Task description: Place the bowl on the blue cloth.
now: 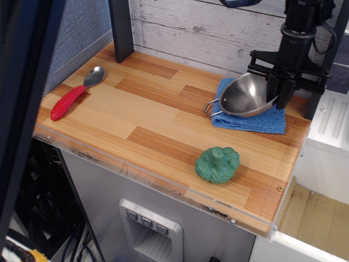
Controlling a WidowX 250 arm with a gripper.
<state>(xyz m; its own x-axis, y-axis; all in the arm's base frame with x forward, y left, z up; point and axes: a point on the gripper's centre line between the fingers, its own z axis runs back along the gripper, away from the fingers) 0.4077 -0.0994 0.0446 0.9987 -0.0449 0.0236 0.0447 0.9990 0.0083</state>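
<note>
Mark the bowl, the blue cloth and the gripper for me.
bowl [245,97]: the table camera view, on its shiny inner surface.
blue cloth [256,123]: same view, on the front strip showing below the bowl.
gripper [281,94]: same view, between the fingertips at the bowl's right rim.

The arm comes down from the top edge at the far right of the scene, its black wrist held nearly vertical with a cable looping beside it. A black crossbar spreads left and right just above the gripper [277,93]. The dark fingers [283,91] point straight down, pinched together on the right rim of the bowl [246,96], which hangs tilted.
</note>
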